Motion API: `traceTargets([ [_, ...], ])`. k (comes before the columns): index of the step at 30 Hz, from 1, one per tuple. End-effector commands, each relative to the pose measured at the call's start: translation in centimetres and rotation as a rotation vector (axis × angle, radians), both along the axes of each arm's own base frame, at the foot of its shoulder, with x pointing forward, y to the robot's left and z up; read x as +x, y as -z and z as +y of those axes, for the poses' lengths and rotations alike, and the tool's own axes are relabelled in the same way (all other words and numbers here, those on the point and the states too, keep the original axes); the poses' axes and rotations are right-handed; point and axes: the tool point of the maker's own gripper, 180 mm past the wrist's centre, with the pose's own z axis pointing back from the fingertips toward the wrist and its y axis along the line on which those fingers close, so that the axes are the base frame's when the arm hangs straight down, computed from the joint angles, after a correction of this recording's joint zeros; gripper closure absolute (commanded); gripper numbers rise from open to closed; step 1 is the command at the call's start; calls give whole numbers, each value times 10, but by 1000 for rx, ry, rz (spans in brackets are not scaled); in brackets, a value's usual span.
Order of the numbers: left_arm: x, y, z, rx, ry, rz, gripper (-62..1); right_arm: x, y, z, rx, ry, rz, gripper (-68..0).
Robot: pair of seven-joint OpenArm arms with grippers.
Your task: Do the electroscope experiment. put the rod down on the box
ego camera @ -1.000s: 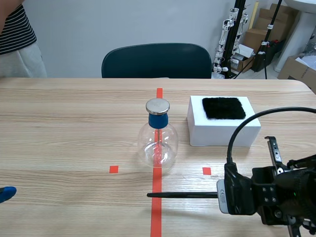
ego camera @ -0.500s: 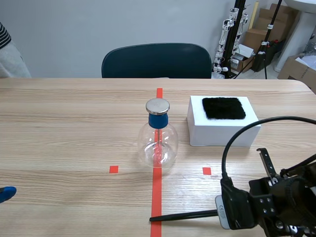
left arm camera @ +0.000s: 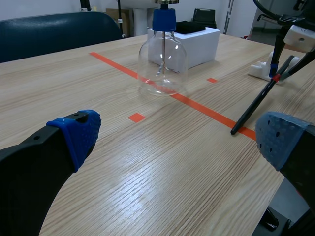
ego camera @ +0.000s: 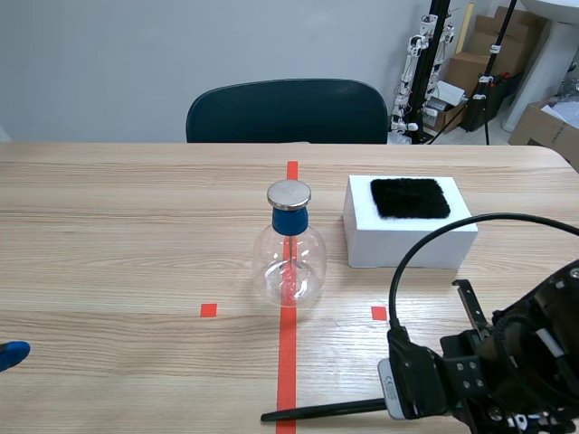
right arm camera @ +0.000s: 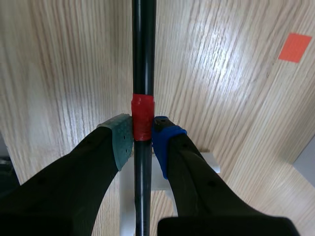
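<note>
The black rod (right arm camera: 143, 59) has a red tape band (right arm camera: 142, 123), and my right gripper (right arm camera: 142, 138) is shut on it at that band. In the scene view the rod (ego camera: 317, 411) lies nearly level, low over the table's front edge, pointing left from the right arm (ego camera: 488, 371). The white box (ego camera: 409, 226) with a black cloth (ego camera: 410, 197) on top stands further back, to the right of the glass flask electroscope (ego camera: 289, 262). My left gripper (left arm camera: 179, 142) is open near the front left edge, only its blue pad (ego camera: 9, 354) showing in the scene view.
A small white stand (left arm camera: 260, 71) sits on the table by the rod's gripped end. A dark chair (ego camera: 288, 110) is behind the table. The flask (left arm camera: 163, 64) and box (left arm camera: 189, 42) lie ahead of the left gripper, the rod (left arm camera: 261, 101) ahead of its right finger.
The right arm has drawn back toward the table's front edge and sunk, taking the rod lower and nearer. The person at the far left has left the picture. The left gripper stayed put.
</note>
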Motion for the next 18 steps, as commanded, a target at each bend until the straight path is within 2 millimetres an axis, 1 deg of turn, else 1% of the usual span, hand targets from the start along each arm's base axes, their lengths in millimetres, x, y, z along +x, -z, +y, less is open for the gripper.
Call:
traceTargets([
  [1,3,-6,2,-12,-6,-23,-623,11,-7,-5,-11,7,-23,0],
  [5,3,-6,2,-12,-6,-23,-623,11,-8,-4,-17,11,-4,0],
  [8,3,-6,2,-12,-6,-23,-623,16,-8,-3,-13,34,-34,-1],
  [10,3,-6,2,-12,-6,-23,-623,19,-8,-3,-14,53,-48,-18],
  [13,3,-6,2,-12,-6,-23,-623,18,-6,-3,-23,58,-47,-72],
  [18,3,-6,2,-12,-6,-23,-623,11,-1,-5,-39,40,-27,-211],
])
